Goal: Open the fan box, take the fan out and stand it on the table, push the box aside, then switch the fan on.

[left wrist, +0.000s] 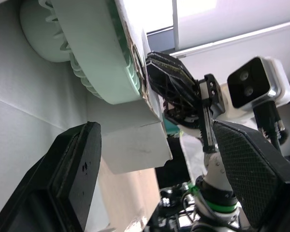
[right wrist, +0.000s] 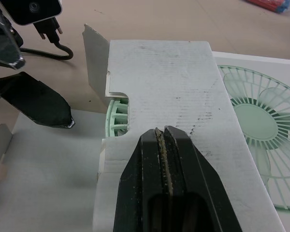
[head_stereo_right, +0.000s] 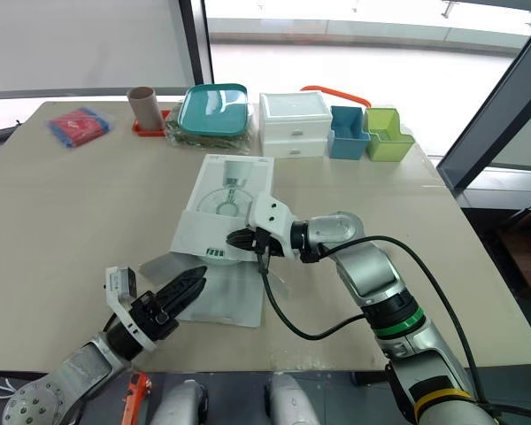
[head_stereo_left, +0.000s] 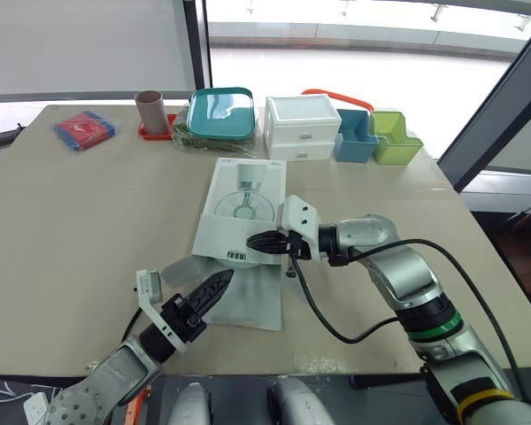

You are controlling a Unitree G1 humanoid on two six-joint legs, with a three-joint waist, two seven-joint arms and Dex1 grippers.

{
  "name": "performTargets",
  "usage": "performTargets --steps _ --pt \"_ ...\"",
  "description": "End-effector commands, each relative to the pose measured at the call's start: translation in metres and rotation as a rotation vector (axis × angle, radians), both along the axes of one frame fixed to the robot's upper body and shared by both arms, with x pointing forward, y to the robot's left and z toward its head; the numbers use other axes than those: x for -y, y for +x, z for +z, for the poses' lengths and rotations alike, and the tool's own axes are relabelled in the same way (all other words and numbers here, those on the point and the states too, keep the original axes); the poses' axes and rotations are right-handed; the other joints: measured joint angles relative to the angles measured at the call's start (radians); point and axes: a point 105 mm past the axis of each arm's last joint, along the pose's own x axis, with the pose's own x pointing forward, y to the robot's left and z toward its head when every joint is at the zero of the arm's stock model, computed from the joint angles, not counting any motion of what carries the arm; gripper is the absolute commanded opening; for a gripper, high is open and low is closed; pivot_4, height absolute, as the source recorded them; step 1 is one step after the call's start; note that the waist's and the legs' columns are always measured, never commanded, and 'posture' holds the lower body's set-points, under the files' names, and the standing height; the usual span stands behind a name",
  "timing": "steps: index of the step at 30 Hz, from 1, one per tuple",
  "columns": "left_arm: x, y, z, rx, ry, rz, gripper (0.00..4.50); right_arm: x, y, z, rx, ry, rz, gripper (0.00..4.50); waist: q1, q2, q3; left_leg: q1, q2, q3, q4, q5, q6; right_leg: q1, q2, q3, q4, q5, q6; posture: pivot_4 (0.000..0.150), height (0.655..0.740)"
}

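Fan box point(head_stereo_left: 243, 199) flat at the centre of the table point(head_stereo_left: 71, 204), open end toward 6 o'clock, pale green fan point(right wrist: 117, 116) inside. Right gripper point(head_stereo_left: 258, 241), fingers together, at the box's near edge. Left gripper point(head_stereo_left: 217, 285), fingers apart, at its 7 o'clock over the open flap point(head_stereo_left: 248, 305).

No word, number or brand can be read anywhere. The flat white cardboard fan box point(head_stereo_left: 241, 205) lying on the beige bench point(head_stereo_left: 71, 230) carries a printed drawing of a pale green fan on its top face, but any lettering beside it is too small to make out. The white two-drawer plastic chest point(head_stereo_left: 301, 128) and the red and blue packet point(head_stereo_left: 84, 129) at the far side show no legible print either.
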Motion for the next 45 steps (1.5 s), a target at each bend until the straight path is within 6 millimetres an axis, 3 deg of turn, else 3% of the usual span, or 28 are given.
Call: performTargets --steps 1,7,38,45 --pt "0.002 0.002 -0.004 -0.034 -0.022 0.007 4.08 0.001 -0.002 0.000 0.001 -0.023 0.005 0.00 0.000 0.000 0.000 0.000 0.000 0.000 0.000 0.000 0.000 0.000 0.000 0.000 0.000 0.000 0.000 0.150 0.7400" --pt "0.008 0.004 -0.016 -0.110 -0.049 0.015 4.08 0.002 -0.003 0.001 -0.001 -0.030 0.007 0.00 0.000 0.000 0.000 0.000 0.000 0.000 -0.001 0.000 0.000 0.000 0.000 0.000 0.000 0.000 0.000 0.150 0.7400" --pt "0.018 0.035 -0.015 -0.068 -0.071 0.032 4.08 0.002 -0.003 0.002 0.008 -0.030 -0.002 0.00 0.001 0.000 0.000 0.001 -0.002 -0.001 -0.004 0.002 -0.004 0.000 -0.001 0.001 -0.001 -0.001 0.001 0.150 0.7400" --pt "0.017 0.033 -0.017 -0.075 -0.047 0.033 1.86 0.001 -0.002 0.002 0.007 -0.025 -0.005 0.00 0.002 0.000 0.000 0.001 -0.002 -0.001 -0.004 0.003 -0.004 0.000 -0.001 0.001 -0.001 -0.001 0.001 0.150 0.7400"
